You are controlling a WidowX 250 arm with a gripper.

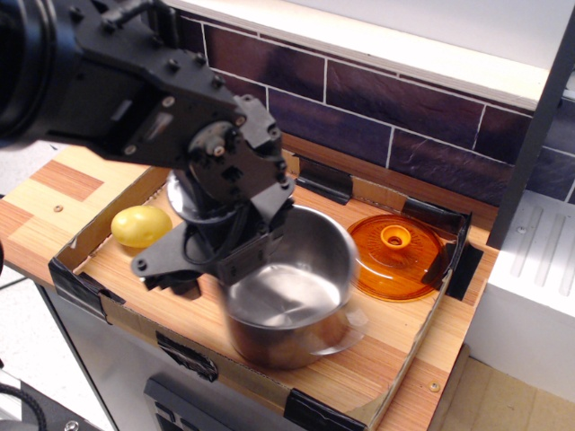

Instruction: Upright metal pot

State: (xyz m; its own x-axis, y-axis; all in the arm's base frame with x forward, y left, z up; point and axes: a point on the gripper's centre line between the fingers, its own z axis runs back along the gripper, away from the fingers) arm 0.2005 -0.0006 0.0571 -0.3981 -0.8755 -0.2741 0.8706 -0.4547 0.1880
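A: Obs., left to right. What sits furthest to the tool's left?

B: A yellow ball [141, 226], on the wooden worktop [193, 296] inside the low cardboard tray [119, 314] edged with black tape. It is apart from the tool, clear of it on the left.

A: The tool itself?

B: The black tool [211, 265] hangs from a bulky black arm entering from the upper left. Its lower end sits at the left rim of the metal pot [286, 310]. One black finger [162, 265] juts out to the left, outside the pot wall. Whether the jaws are apart or clamped on the rim I cannot tell; the arm hides the contact and that region is blurred.

A: Pot position?

B: Directly right of and below the tool, in the tray's front half, near the front cardboard wall. Its opening faces up, the shiny inner floor visible. The lower wall is smeared with motion blur, so I cannot say whether it rests on the worktop.

A: Further right?

B: An orange translucent lid [396, 258] with a central knob, lying flat in the tray's far right corner, right of and behind the pot, not touching it. A dark brick-pattern backsplash [395, 108] runs behind everything.
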